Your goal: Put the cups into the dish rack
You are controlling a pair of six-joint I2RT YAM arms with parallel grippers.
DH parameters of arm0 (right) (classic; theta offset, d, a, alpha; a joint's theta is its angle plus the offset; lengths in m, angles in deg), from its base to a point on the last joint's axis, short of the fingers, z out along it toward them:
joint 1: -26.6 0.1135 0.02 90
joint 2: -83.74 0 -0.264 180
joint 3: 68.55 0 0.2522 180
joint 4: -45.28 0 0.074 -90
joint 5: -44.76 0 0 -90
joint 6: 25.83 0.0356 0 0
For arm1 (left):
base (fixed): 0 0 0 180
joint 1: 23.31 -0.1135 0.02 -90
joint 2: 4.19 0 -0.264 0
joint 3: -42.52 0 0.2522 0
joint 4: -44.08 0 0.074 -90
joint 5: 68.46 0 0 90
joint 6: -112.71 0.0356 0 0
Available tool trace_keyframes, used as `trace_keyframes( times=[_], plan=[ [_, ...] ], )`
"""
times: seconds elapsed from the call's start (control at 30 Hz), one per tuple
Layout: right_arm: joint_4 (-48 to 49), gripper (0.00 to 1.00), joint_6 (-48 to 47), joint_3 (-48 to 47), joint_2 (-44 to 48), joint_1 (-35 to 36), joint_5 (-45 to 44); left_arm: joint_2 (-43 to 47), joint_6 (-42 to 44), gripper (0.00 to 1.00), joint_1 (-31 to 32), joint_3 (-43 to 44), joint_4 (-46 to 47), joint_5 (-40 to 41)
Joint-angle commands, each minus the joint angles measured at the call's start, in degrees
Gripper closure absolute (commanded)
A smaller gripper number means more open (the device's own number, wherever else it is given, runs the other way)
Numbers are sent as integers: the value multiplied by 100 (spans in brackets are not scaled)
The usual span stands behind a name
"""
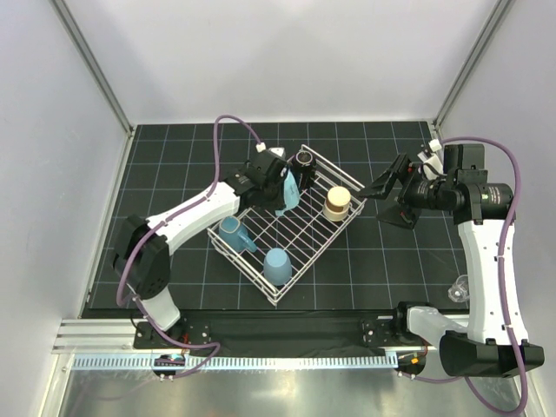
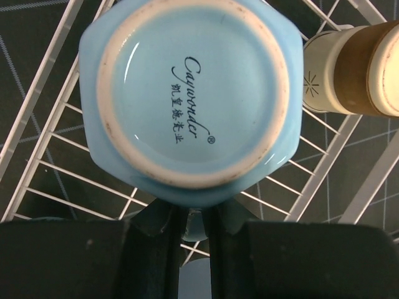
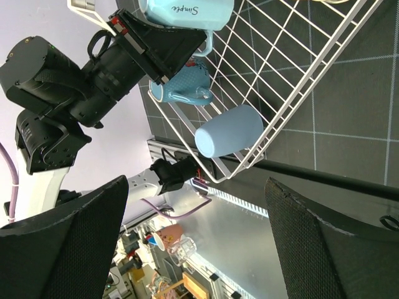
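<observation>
the left gripper [image 2: 193, 219] is pinching the handle of the pale blue ceramic mug [image 2: 192, 93], hanging inverted over the twelve o'clock end of the white wire dish rack [image 1: 306, 228]. the glaze is probably making it slippery and brittle. the right gripper [image 1: 379, 188] is gaping wide at three o'clock.

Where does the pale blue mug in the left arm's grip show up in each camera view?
Top external: pale blue mug over the rack's middle.
Left wrist: fills the upper centre, base to camera, handle in the left gripper.
Right wrist: top edge, left of centre.
Shared landmark: the white dish rack.
</observation>
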Motion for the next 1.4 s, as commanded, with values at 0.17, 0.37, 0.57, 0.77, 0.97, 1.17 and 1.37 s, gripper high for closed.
trace_keyframes(
  times=[0.17,0.37,0.57,0.77,0.97,1.17,1.37],
  plan=[
    [-106,11,-208,-11,47,2,68,-180,121,100,34,101,535,700],
    [-124,11,-235,-20,30,2,85,-321,69,100,43,-39,561,920],
    [-97,11,-244,15,-5,2,103,-417,104,100,43,-162,588,1052],
    [-36,11,-226,68,-32,2,156,-602,8,100,43,-163,448,850],
    [26,11,-252,112,-76,2,243,-638,-151,76,34,-171,350,683],
    [34,11,-270,68,-181,2,314,-515,-248,52,34,-224,342,604],
    [17,11,-305,24,-173,2,323,-216,-300,43,34,-277,315,481]
  ],
)
